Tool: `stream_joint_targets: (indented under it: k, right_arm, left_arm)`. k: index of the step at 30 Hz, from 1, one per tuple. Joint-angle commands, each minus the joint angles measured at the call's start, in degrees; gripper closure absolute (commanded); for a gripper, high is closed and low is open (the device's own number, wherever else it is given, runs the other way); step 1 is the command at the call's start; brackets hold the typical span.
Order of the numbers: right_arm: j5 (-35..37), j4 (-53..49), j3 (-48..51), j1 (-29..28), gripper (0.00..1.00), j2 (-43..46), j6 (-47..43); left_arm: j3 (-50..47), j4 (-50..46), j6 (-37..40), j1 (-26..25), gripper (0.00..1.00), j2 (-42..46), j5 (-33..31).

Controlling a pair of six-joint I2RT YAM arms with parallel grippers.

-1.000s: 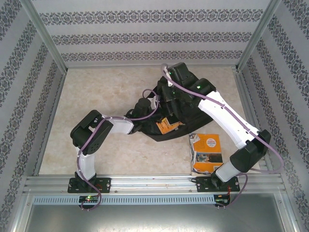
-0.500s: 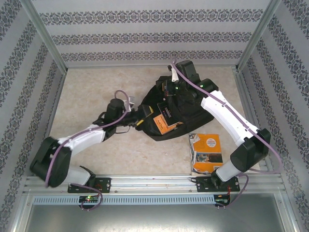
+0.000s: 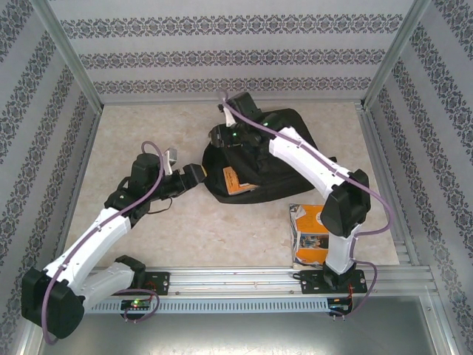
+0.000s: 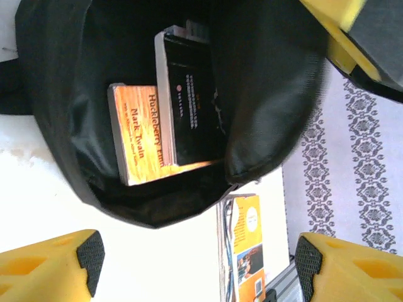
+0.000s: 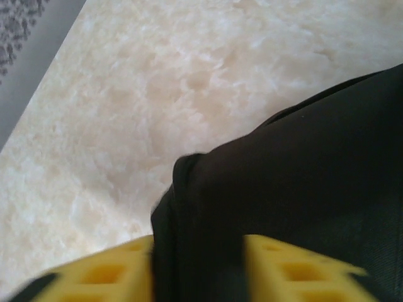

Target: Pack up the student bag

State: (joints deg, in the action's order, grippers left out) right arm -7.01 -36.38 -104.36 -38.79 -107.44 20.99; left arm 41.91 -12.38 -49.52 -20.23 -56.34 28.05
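Left gripper (image 4: 198, 258) fingers spread; beyond them, student bag (image 4: 271, 94) holds Huckleberry Finn book (image 4: 141, 135). Right gripper (image 5: 198, 277) fingers straddle bag fabric, pinch unclear.

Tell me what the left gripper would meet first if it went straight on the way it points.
Probably the student bag: the left gripper, open and empty, faces its open mouth, so it would likely pass the rim and reach the orange book and black book inside. Depth is unclear.

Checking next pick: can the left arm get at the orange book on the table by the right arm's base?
Probably not easily: the orange book lies partly under the right arm's elbow, and the left gripper is over at the student bag.
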Motion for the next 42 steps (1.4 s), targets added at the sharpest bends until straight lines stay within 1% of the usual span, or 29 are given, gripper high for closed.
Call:
stream_joint_targets:
  k: [1,2,4,6,8,10,12,13,15,16,18,20,23,26,30,32,34,36,39,42]
  right_arm:
    - [4.4,-2.0,3.9,-2.0,0.29,6.1,-4.1]
    - [4.4,-0.3,7.5,-2.0,0.23,9.5,-4.1]
    - [4.7,2.1,13.6,-2.0,0.16,15.8,-4.2]
    - [6.8,2.5,19.0,-1.7,0.14,22.1,-4.2]
    - [9.4,2.6,25.3,-0.6,0.15,28.6,-2.8]
    - [13.6,1.5,33.7,1.4,0.2,34.8,0.9]
    - [15.4,2.2,45.0,5.2,0.24,42.0,6.4]
    - [15.2,2.3,49.8,6.9,0.26,44.6,9.2]
    - [11.5,1.8,59.4,12.6,0.33,49.1,14.3]
    - [9.4,2.1,63.3,14.6,0.35,50.6,16.4]
    - [5.4,4.9,71.2,17.9,0.33,53.4,19.7]
    - [5.5,6.3,76.3,19.4,0.3,54.8,22.5]
    - [4.5,8.9,79.9,21.4,0.3,53.7,24.2]
    - [0.2,14.7,81.0,22.3,0.31,48.4,23.2]
    - [-1.7,17.9,77.4,22.1,0.3,38.9,18.7]
    - [-4.5,19.8,76.0,21.8,0.31,35.9,18.3]
    - [-5.0,20.6,74.6,19.1,0.32,33.7,19.2]
    - [-4.7,22.4,73.8,14.6,0.32,32.3,21.2]
    - [-7.8,26.6,73.0,7.9,0.32,29.2,25.0]
    - [-9.4,29.4,71.3,1.8,0.33,26.2,27.3]
  left_arm:
    - [0.9,-6.1,3.2,0.2,0.2,0.7,0.7]
    - [0.4,-6.0,3.2,0.2,0.2,0.9,1.1]
    - [0.0,-6.1,3.8,0.1,0.2,1.1,1.6]
    - [0.3,-6.6,4.6,0.0,0.2,0.8,1.8]
    - [1.1,-7.2,5.4,-0.7,0.2,0.2,1.6]
    - [1.9,-7.6,6.0,-2.3,0.2,-0.8,0.8]
    - [2.3,-7.3,6.4,-4.6,0.2,-2.1,-0.4]
    - [2.4,-7.0,6.3,-5.5,0.2,-2.7,-0.8]
    - [2.6,-6.3,6.2,-7.7,0.2,-4.1,-1.8]
    - [2.9,-6.2,6.3,-8.7,0.2,-4.8,-2.2]
    - [3.9,-6.5,6.8,-10.6,0.2,-6.6,-3.1]
    - [4.8,-7.0,7.1,-11.7,0.2,-7.8,-3.6]
    - [5.4,-7.0,7.1,-12.2,0.19,-8.3,-4.1]
    - [5.6,-7.7,7.1,-12.2,0.18,-7.1,-6.2]
    - [6.3,-9.5,7.6,-12.1,0.16,-5.8,-7.7]
    - [6.3,-10.1,7.7,-12.1,0.16,-5.4,-7.7]
    - [6.3,-11.0,8.0,-12.1,0.16,-4.9,-7.9]
    - [5.9,-11.7,8.1,-12.2,0.16,-4.3,-8.4]
    - [5.7,-12.3,8.4,-12.1,0.16,-4.6,-8.3]
    - [5.7,-12.3,8.5,-12.2,0.15,-5.2,-8.1]
